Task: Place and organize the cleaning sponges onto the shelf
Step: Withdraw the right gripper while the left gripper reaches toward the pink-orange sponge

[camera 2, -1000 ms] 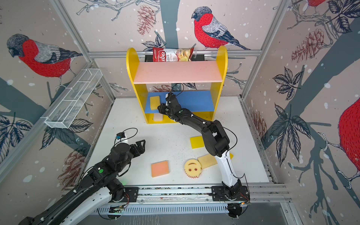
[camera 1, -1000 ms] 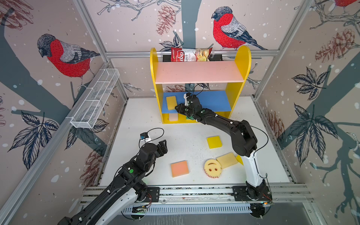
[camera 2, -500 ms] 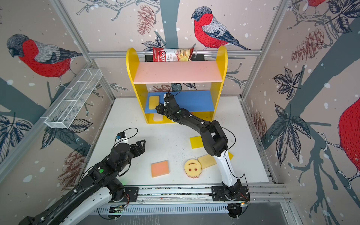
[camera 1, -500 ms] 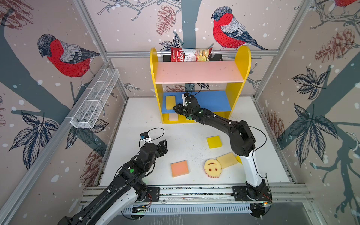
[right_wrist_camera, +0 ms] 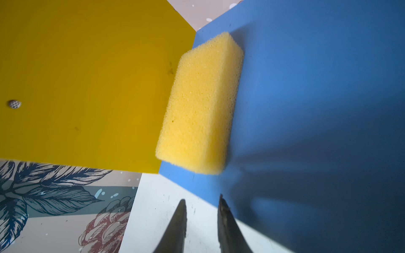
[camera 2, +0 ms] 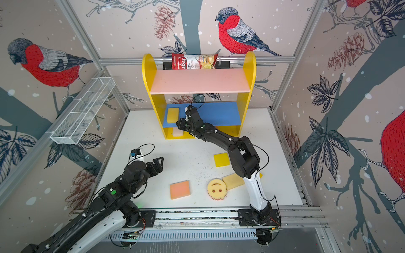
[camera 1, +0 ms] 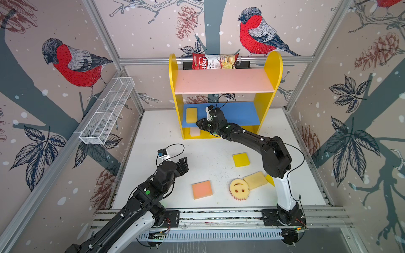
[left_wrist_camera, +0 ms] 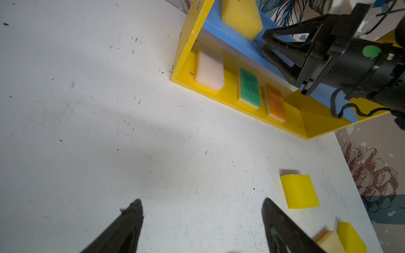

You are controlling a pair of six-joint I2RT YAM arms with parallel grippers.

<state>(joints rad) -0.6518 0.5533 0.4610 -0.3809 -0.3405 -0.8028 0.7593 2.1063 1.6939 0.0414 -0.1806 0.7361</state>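
In both top views the shelf (camera 1: 271,65) stands upper centre. A porous yellow sponge (camera 1: 191,115) lies at the left end of its blue board (camera 1: 245,111), with the right gripper (camera 1: 198,124) just beside it. Lower centre, well apart from the left gripper (camera 1: 183,163), lie a peach sponge (camera 1: 202,189), smiley sponge (camera 1: 238,189), cream sponge (camera 1: 255,180) and square yellow sponge (camera 1: 241,160). The left wrist view shows the left jaws spread wide and empty, and pink sponge (left_wrist_camera: 209,70), green sponge (left_wrist_camera: 249,91) and orange sponge (left_wrist_camera: 275,103) on the yellow base (left_wrist_camera: 231,87). The right wrist view shows the right jaws narrowly parted, gripping nothing. The foam looks light, soft and springy, so pinch across the short sides.
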